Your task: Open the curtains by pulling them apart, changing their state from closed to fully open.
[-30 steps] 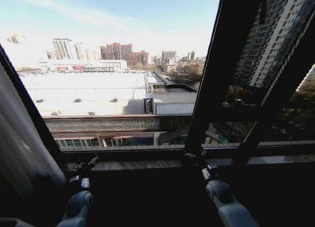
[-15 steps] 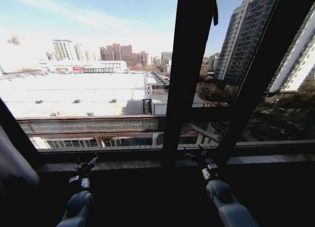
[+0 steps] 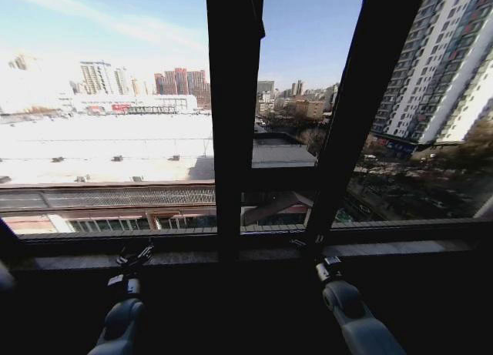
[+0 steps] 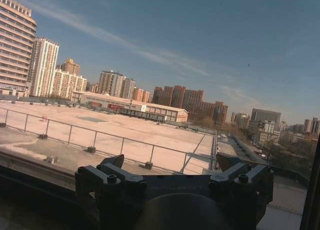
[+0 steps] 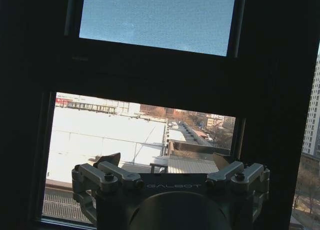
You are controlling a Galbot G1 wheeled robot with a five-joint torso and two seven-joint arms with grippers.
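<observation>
Both grippers hang low in front of the window sill (image 3: 400, 247), with the tall middle bar (image 3: 233, 116) of the window between them. The left gripper (image 3: 135, 256) is left of the bar, the right gripper (image 3: 306, 242) just right of it. Each has its 2 fingers spread wide and holds nothing. I cannot tell where the curtains are. A dark lump (image 3: 3, 279) far left of the bar, nearer the left gripper, may be 1 of them.

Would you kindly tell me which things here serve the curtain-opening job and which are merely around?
Job: left gripper, jaws open; right gripper, jaws open; both low by the sill.
Merely around: dark window frame bars; city buildings outside.
</observation>
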